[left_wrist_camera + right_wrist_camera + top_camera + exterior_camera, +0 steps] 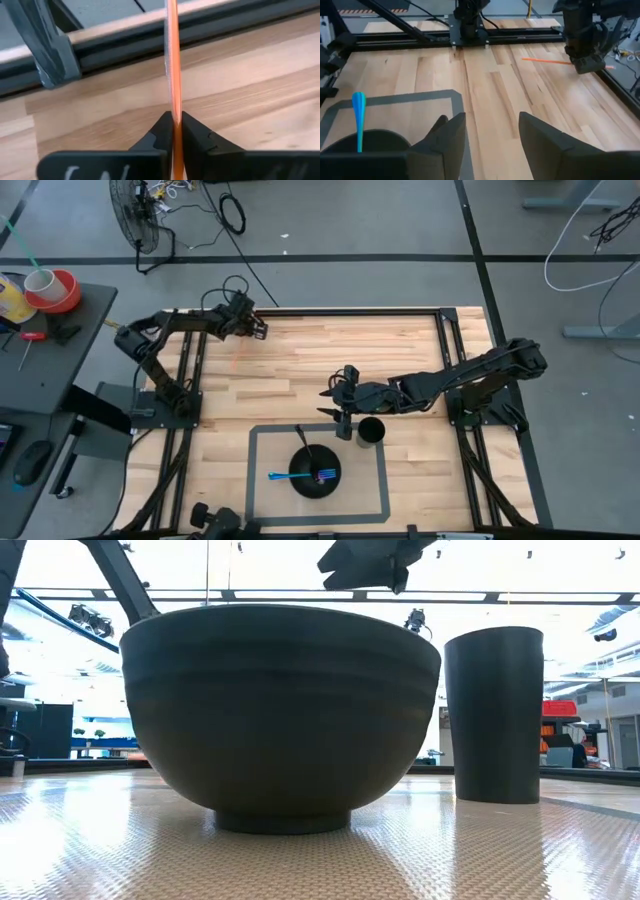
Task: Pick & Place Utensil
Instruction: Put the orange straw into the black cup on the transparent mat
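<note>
My left gripper [254,326] is at the table's far left and is shut on a thin orange utensil [546,61]. In the left wrist view the utensil shows edge-on [173,75]. My right gripper [338,414] hangs open over the middle of the table, just beyond the black bowl [315,472] and left of the black cup [371,430]. Its fingers [490,135] are apart with nothing between them. A blue utensil [288,476] lies in the bowl, its end [358,114] sticking out over the rim. A black utensil [303,442] leans in the bowl too. Bowl [280,715] and cup [497,710] stand on the table. My left gripper pinches the orange utensil between its two fingers [161,131], gripping it just behind their tips [174,120]. The long free part sticks out from the gripper about level toward the table's near side [535,60]. It seems to hang clear of the wood.
The bowl sits inside a grey taped rectangle [252,470] at the table's near middle. Dark frame rails [340,310] run along the table edges, and one [150,40] runs close in front of the left gripper. Bare wood [495,85] lies between the two grippers.
</note>
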Robot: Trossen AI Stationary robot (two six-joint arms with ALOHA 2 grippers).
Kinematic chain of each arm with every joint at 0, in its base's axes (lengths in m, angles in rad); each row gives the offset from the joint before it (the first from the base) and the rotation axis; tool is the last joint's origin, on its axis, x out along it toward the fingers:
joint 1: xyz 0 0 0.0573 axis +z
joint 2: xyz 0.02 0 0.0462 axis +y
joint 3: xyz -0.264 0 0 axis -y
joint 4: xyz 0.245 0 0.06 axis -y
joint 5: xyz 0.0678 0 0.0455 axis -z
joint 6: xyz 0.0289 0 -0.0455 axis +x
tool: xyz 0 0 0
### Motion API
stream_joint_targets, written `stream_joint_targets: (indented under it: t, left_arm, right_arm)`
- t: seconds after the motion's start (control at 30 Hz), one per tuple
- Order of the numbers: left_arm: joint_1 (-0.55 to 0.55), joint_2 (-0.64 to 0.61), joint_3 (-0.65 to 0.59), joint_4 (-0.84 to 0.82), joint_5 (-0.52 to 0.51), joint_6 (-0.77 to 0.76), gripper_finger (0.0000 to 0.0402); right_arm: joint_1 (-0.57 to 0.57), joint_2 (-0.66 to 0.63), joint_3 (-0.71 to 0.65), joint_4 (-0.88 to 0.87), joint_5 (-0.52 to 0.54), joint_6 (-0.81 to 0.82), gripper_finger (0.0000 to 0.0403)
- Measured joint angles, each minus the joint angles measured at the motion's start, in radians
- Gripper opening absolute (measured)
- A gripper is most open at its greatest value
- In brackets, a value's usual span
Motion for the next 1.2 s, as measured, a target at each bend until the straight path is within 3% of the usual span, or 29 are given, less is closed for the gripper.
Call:
stream_joint_targets:
  t: [0.13,0.23,0.37,0.47,0.6,0.87,1.07,1.2]
  left_arm:
    - [-0.009,-0.103,0.022,-0.048,0.025,0.001,0.0028]
    - [-0.049,-0.205,0.025,-0.055,0.063,-0.001,0.0025]
    - [-0.175,-0.315,0.021,0.019,0.107,0.007,0.0018]
    - [-0.299,-0.355,0.002,0.146,0.142,0.031,0.0015]
    - [-0.454,-0.358,-0.004,0.316,0.165,0.043,0.0014]
    - [-0.686,-0.343,-0.003,0.651,0.169,0.121,0.0014]
    - [-0.807,-0.259,-0.003,0.872,0.17,0.155,0.0014]
    - [-0.859,-0.142,0.019,1.061,0.169,0.156,0.0014]
  right_arm:
    - [0.001,-0.045,0.0,-0.065,0.013,-0.007,0.0185]
    - [0.0,-0.08,0.0,-0.125,0.081,0.001,0.0185]
    - [0.002,-0.112,-0.001,-0.145,0.198,0.022,0.0185]
    - [0.015,-0.125,-0.046,-0.028,0.267,-0.001,0.0185]
    - [0.027,-0.165,-0.149,0.136,0.269,-0.026,0.0185]
    - [0.074,-0.334,-0.331,0.267,0.33,0.02,0.0185]
    - [0.09,-0.363,-0.494,0.677,0.318,-0.046,0.0185]
    - [0.089,-0.364,-0.542,0.841,0.332,-0.143,0.0185]
